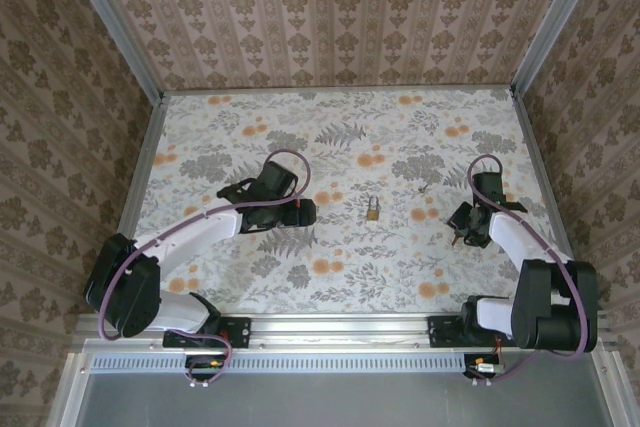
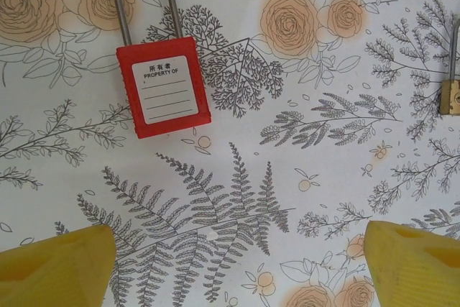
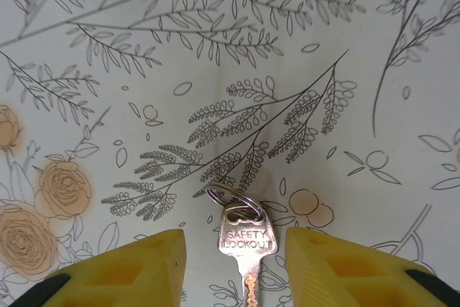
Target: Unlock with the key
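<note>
A silvery key (image 3: 248,239) stamped SAFETY LOCKOUT lies flat on the flowered tablecloth, with a split ring (image 3: 230,198) through its head. My right gripper (image 3: 236,264) is open and straddles it. Its yellow fingers (image 3: 136,271) stand either side of the head, with a gap on each side. A red padlock (image 2: 164,85) with a white PROPERTY OF label and a steel shackle lies ahead of my open left gripper (image 2: 241,249), which holds nothing. In the top view the left gripper (image 1: 300,212) is left of centre and the right gripper (image 1: 462,232) is at the right.
A small brass padlock (image 1: 372,210) lies mid-table between the two arms, and the brass padlock (image 2: 451,95) also sits at the right edge of the left wrist view. A tiny dark object (image 1: 424,187) lies beyond the right gripper. Patterned walls enclose the table.
</note>
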